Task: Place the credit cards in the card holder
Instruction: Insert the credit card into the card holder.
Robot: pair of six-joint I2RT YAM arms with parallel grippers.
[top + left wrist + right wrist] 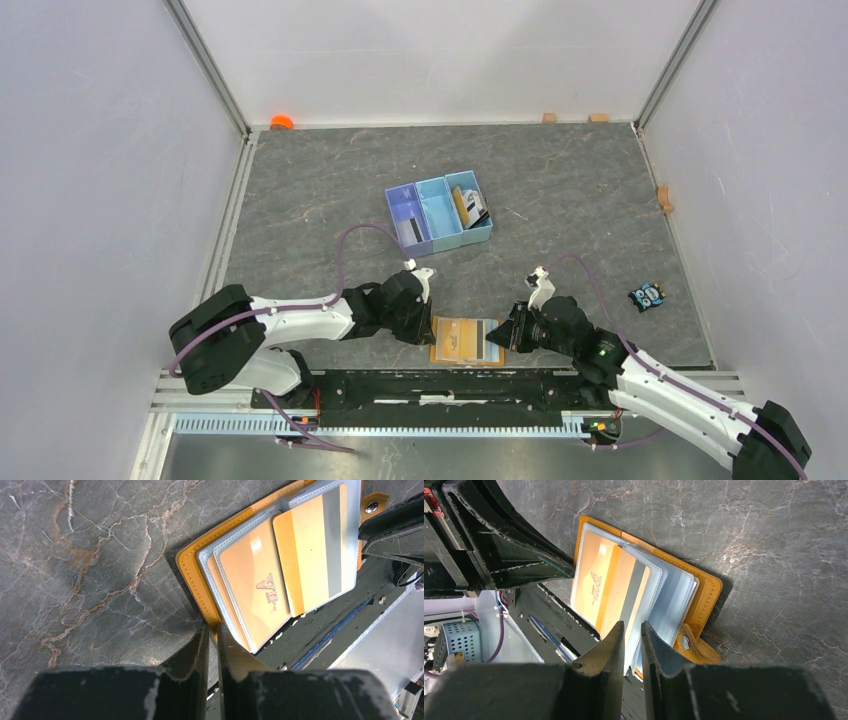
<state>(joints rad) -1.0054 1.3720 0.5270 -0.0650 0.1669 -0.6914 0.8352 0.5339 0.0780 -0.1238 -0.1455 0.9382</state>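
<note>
The card holder [465, 340] lies open and flat at the near edge of the counter [330, 180], between the two arms. Its long axis runs left to right and its orange cover faces down. Its clasp tab [685, 642] sticks out at the right end. Clear sleeves fan over the cover. A gold card marked VIP [255, 580] lies in the left half. A gold card with a grey stripe [312, 545] lies in the right half, with its left edge sticking out of its sleeve.

Both arms are folded low and reach inward from their bases, with forearms nearly level and wrists turned toward each other. The left pincer [428, 325] meets the holder's left end. In the left wrist view its jaws are drawn to a thin slit with the near left corner of the cover caught in it. The right pincer [503, 338] meets the right end. In the right wrist view its jaws are also narrow, nipping the edge of the clear sleeve that carries the striped card, just beside the tab. The holder spans the gap between the two pincers and touches both.

Farther back, near the middle of the counter, stands a blue tray [440, 212] with three compartments. More credit cards [470, 205] lie in its right compartment and a dark one in its left. A small black-and-blue gadget [648, 296] sits well to the right.
</note>
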